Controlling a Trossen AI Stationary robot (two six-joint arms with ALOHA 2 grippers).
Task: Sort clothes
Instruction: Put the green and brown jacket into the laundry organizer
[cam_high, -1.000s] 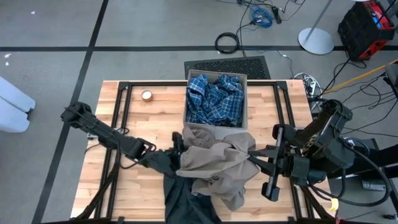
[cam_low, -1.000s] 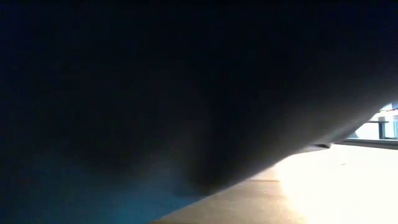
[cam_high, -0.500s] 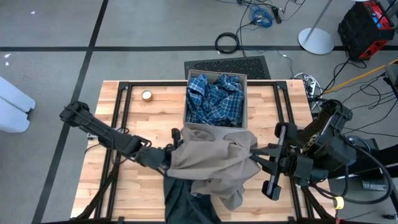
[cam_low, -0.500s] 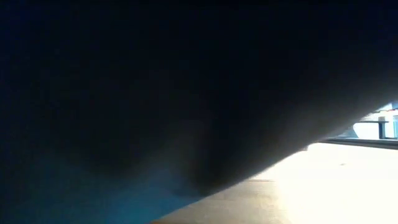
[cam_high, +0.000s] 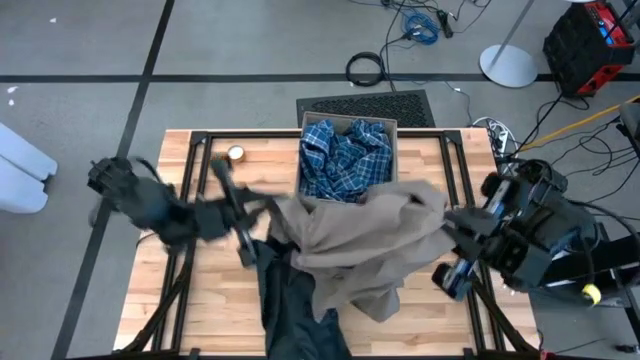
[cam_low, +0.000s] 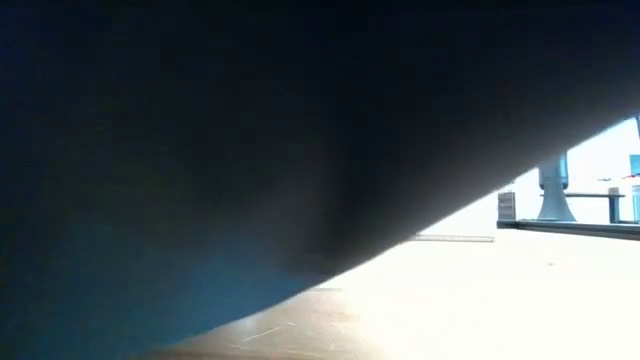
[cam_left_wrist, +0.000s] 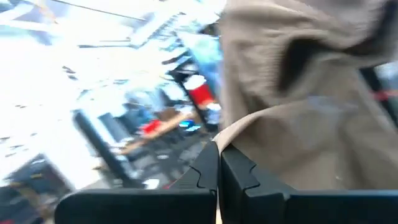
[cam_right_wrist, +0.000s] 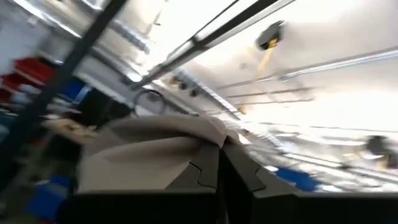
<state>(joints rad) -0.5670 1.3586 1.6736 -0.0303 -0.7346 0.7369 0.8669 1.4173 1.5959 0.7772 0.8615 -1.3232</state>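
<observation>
Grey floor with dark tape lines and loose cables surrounds our wooden bench. On it, both end effectors, left and right, are clamped on the khaki tan garment, stretched between them. Dark grey-green cloth lies beneath, and plaid clothing fills the beige box behind.

Small round tape roll on wooden table at ten o'clock; beige square fabric box at twelve.
</observation>
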